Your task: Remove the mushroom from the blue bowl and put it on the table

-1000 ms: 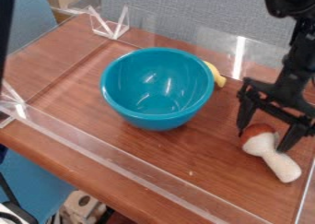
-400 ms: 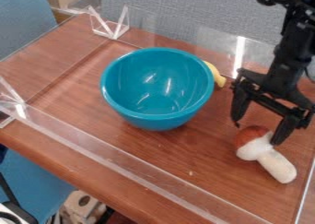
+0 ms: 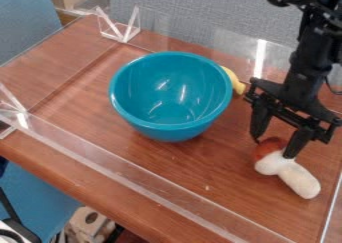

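Observation:
The blue bowl [image 3: 170, 95] stands in the middle of the table [image 3: 80, 87], and nothing shows inside it. The mushroom [image 3: 286, 165] lies on its side on the tabletop to the bowl's right, its reddish-brown cap toward the bowl and its cream stem pointing to the front right. My gripper [image 3: 291, 133] hangs just above and behind the cap, pointing down. Its black fingers [image 3: 258, 125] are spread apart with nothing between them, and they do not hold the mushroom.
A small yellow object [image 3: 235, 83] sits against the bowl's far right side. Clear acrylic walls [image 3: 127, 162] border the table at the front, left and back. Bare wood lies in front of the bowl and at the far left.
The gripper has hardly shifted, edging slightly to the left above the mushroom's cap. The mushroom stays lying on the table where it was.

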You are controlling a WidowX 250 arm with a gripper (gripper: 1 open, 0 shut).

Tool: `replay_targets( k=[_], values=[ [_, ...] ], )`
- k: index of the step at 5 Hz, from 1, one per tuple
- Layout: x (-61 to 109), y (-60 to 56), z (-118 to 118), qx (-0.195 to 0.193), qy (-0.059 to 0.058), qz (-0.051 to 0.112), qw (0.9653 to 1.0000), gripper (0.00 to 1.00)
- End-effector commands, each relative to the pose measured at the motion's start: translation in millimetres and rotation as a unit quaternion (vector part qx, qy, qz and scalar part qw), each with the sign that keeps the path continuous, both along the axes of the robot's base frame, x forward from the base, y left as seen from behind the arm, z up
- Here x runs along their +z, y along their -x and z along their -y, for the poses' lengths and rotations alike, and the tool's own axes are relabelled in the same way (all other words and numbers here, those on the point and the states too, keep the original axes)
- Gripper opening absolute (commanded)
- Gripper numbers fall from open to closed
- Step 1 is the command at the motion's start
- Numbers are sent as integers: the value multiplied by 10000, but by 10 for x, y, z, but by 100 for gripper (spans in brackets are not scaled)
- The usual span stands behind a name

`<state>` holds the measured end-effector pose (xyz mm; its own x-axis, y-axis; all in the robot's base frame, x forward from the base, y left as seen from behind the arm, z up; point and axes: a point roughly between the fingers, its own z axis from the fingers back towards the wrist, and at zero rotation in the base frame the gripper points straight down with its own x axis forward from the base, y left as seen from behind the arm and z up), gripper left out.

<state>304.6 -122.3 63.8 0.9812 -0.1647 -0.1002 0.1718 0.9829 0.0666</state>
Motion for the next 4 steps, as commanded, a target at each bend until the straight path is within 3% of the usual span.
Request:
replay_targets(
  k=[1,2,4],
  values=[
    [256,-132,21,-314,178,380,9986,0],
    [186,-242,47,-606,197,376,9973,0],
    [120,-474,164,-721,209,342,9966,0]
  ],
)
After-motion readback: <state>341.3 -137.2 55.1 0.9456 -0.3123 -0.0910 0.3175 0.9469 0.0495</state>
